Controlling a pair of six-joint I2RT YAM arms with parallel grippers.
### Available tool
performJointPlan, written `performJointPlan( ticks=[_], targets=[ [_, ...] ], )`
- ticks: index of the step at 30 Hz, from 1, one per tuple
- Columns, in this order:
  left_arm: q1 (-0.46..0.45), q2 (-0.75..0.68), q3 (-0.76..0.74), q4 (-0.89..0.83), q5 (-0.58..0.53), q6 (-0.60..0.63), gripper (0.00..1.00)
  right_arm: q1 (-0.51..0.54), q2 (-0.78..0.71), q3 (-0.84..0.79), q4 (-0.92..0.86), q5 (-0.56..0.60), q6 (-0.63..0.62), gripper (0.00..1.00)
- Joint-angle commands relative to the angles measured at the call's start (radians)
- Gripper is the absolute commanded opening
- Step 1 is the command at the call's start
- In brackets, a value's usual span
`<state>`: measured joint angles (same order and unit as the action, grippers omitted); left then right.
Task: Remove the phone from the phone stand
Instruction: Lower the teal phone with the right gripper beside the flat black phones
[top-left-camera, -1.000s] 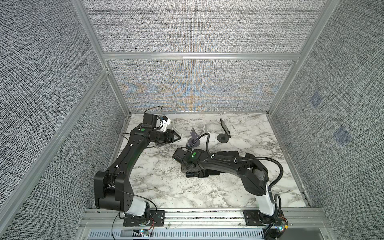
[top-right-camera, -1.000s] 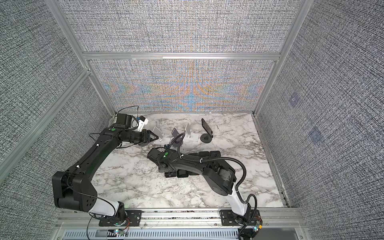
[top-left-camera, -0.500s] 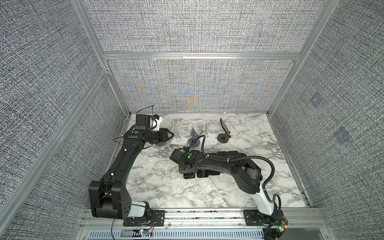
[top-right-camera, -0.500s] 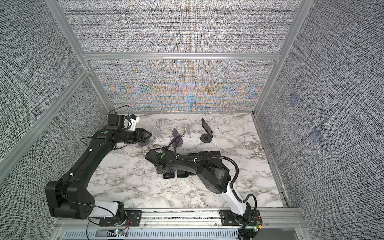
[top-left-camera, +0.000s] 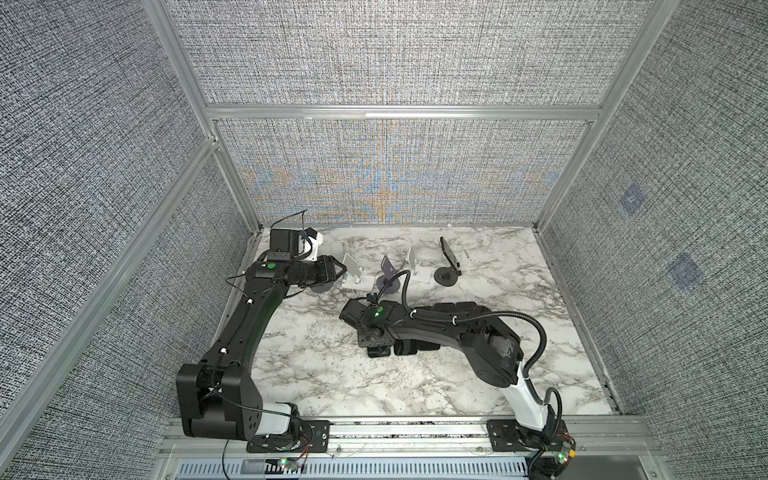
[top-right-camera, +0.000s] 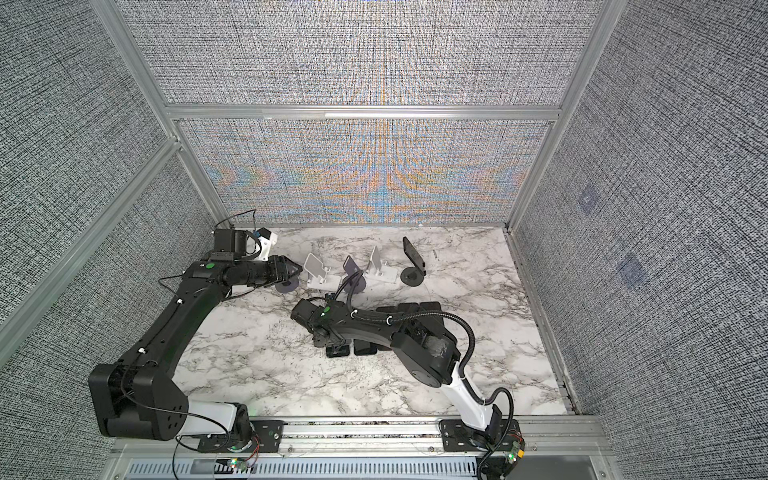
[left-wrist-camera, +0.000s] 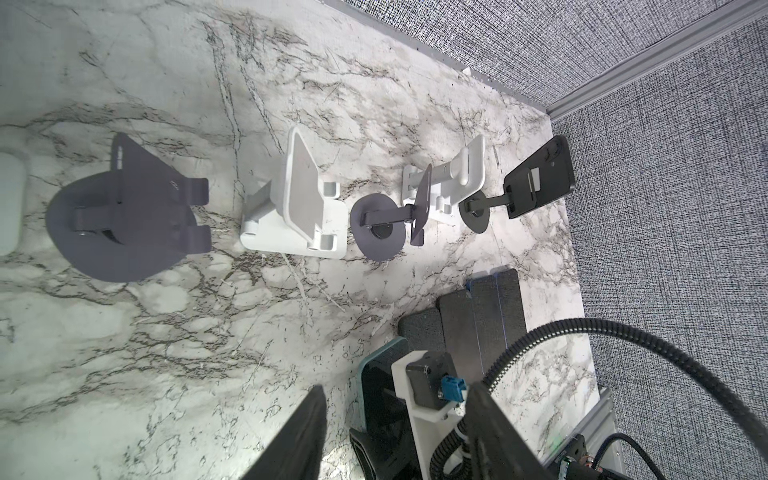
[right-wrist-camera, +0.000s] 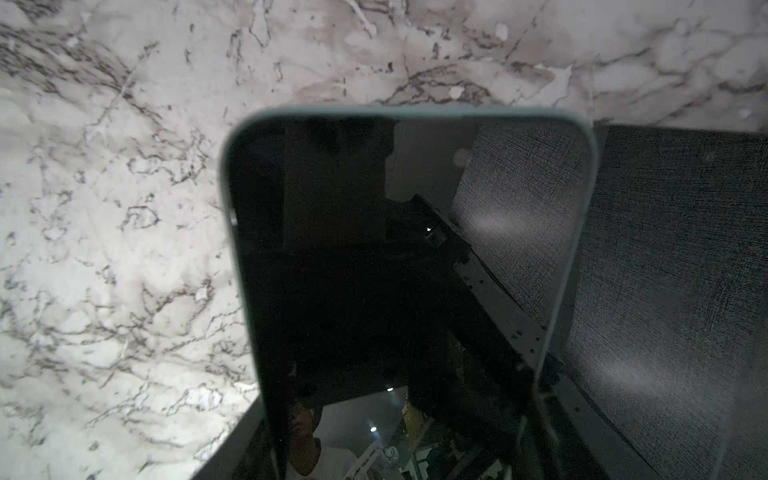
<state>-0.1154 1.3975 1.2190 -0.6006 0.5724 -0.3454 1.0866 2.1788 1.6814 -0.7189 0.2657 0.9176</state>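
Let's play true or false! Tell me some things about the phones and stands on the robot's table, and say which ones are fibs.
1. A phone sits on the black stand. True.
2. Both white ones hold phones too. False: the white stands are bare.
3. Under the right arm, other phones lie flat on the table. True.
4. The left jaws are shut tight. False: they stand open.
5. The tabletop is plain brown wood. False: it is white marble with dark veins.

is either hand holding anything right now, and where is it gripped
Left hand: nothing. Right hand sits over one end of the teal-edged phone; whether it grips it cannot be told.
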Motion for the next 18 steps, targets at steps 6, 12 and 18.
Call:
performJointPlan(
  ticks=[6,12,18],
  targets=[
    [0.001,-0.008,-0.001,0.02,0.006,-0.004,0.55,-0.005,0.005,-0.006,0.017,0.018,0.019,0.45],
    [0.003,-0.014,-0.003,0.023,0.009,-0.003,0.55,-0.004,0.001,-0.017,0.027,0.016,0.025,0.6],
    [0.003,-0.026,-0.018,0.052,0.017,-0.002,0.54,-0.005,-0.004,-0.025,0.029,0.016,0.03,0.67]
  ],
)
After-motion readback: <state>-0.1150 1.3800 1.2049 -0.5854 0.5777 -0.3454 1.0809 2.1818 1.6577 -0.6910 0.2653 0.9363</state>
